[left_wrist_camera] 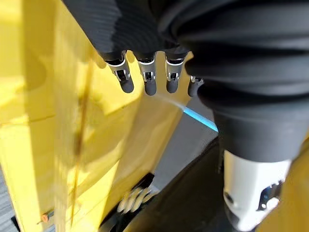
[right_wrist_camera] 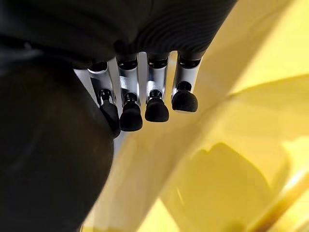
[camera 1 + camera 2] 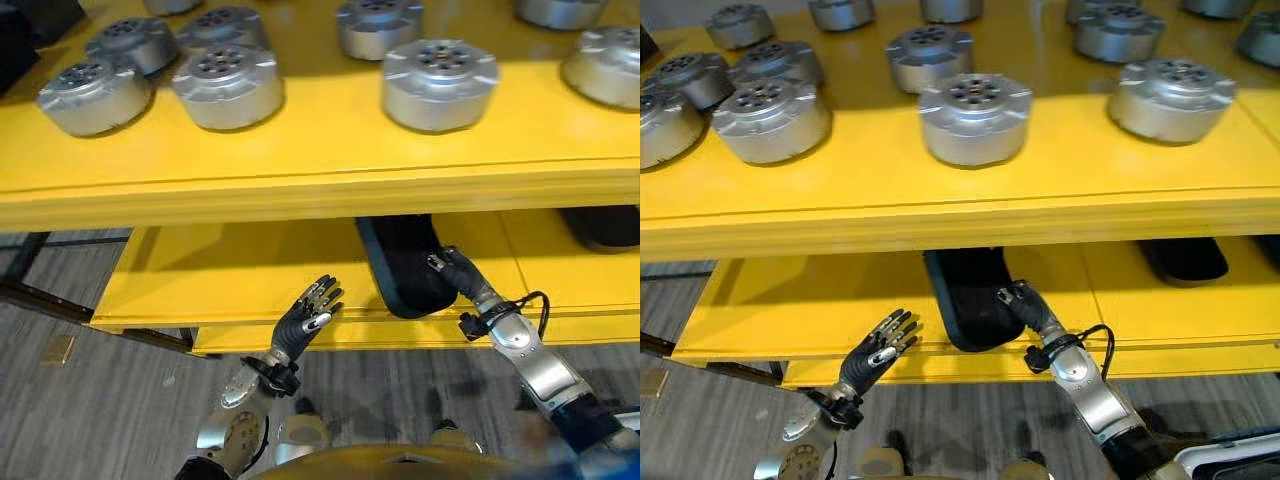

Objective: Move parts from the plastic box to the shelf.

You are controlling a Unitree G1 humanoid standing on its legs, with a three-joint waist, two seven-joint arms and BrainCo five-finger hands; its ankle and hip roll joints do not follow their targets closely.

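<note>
A: Parts first: silver round parts point(image 3: 440, 83) sit in loose rows across the top board of the yellow shelf point(image 3: 300, 185), one close to its front edge, the others further back and toward the far corners.

B: Flat side down, every one of them. My read is that they're set that way so they stay put and can't roll off.

A: Below, on the lower board, a black tray point(image 3: 405, 265) lies lengthwise, its near end reaching the front edge. Another dark object point(image 3: 605, 228) sits toward the right end of that board.

B: Now the hands. The right hand point(image 3: 458, 272) is right beside the tray's near right corner, fingers slightly bent in its own wrist view. Whether it touches the tray, I can't tell.

A: And the left hand point(image 3: 312, 308) hovers at the lower board's front edge, left of the tray, fingers fairly straight and spread, empty.

B: So both hands are down at the lower level, with every part on the board above, well apart from either palm. No part in hand at this moment.

A: Nothing that looks like the plastic box is visible from here.
</note>
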